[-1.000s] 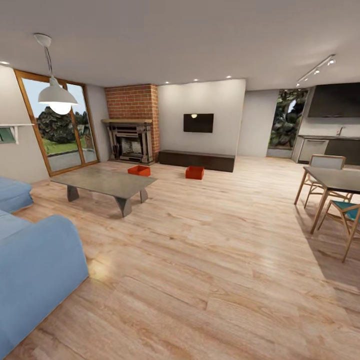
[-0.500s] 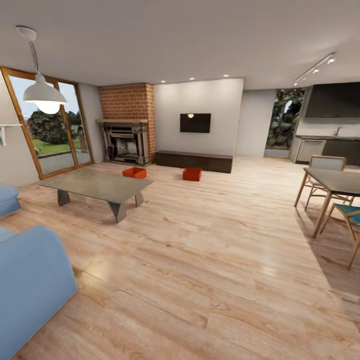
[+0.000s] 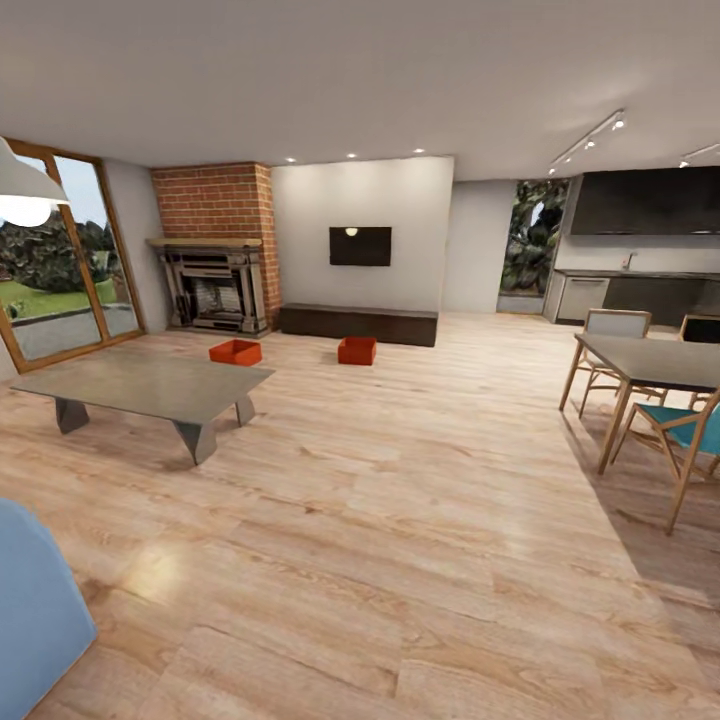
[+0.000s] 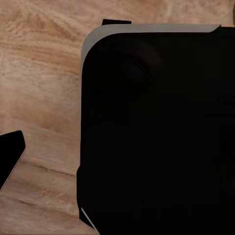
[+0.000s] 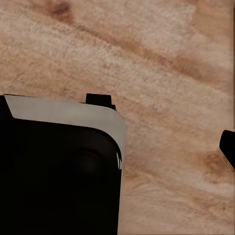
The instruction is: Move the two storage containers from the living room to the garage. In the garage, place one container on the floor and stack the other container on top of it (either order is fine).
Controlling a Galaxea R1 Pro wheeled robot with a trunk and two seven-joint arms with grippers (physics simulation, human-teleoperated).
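So the whole view has swung since a second ago: sofa (image 3: 35, 610) mostly slid off the left edge, more kitchen showing on the right. That's the camera turning and rolling forward, not the stuff moving, so I'd say we're only on the approach. Both bins sit on the far wood floor (image 3: 400, 520) before the dark cabinet (image 3: 358, 323): left container (image 3: 235, 351) just past the coffee table (image 3: 140, 385), long axis running left-right, slightly angled; right container (image 3: 357, 350) looks squarer, end-on. Pincers: apart.
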